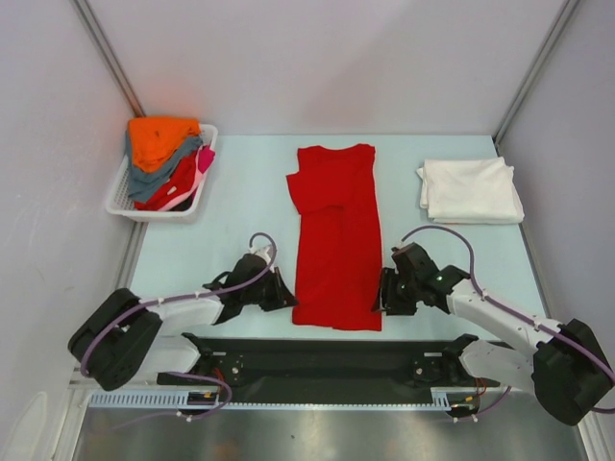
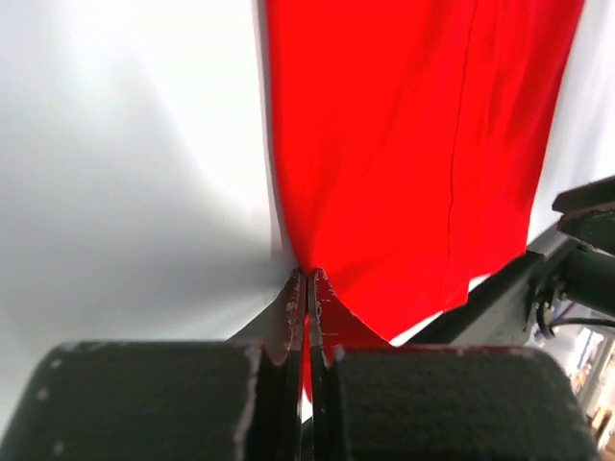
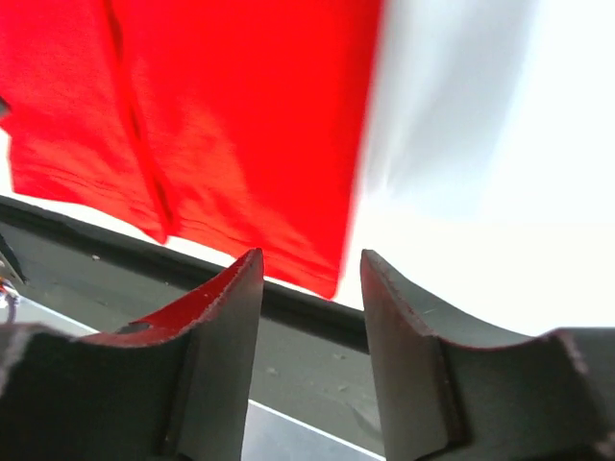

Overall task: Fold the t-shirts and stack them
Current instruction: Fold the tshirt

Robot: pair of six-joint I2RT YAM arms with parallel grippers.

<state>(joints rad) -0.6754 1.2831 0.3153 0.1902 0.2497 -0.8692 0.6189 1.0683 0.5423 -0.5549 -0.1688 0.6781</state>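
Observation:
A plain bright red t-shirt lies flat in the middle of the table, folded lengthwise into a narrow strip, collar at the far end. My left gripper is shut on the shirt's near left hem corner, with red cloth between its tips. My right gripper is open just off the shirt's near right hem corner, which lies ahead of the gap between its fingers. A folded cream-white t-shirt lies at the far right. Orange, grey-teal and red-with-pink t-shirts are piled in the basket.
A white mesh basket stands at the far left corner. A black rail runs along the table's near edge, just in front of the shirt hem, and shows in the right wrist view. Grey walls enclose the table on three sides.

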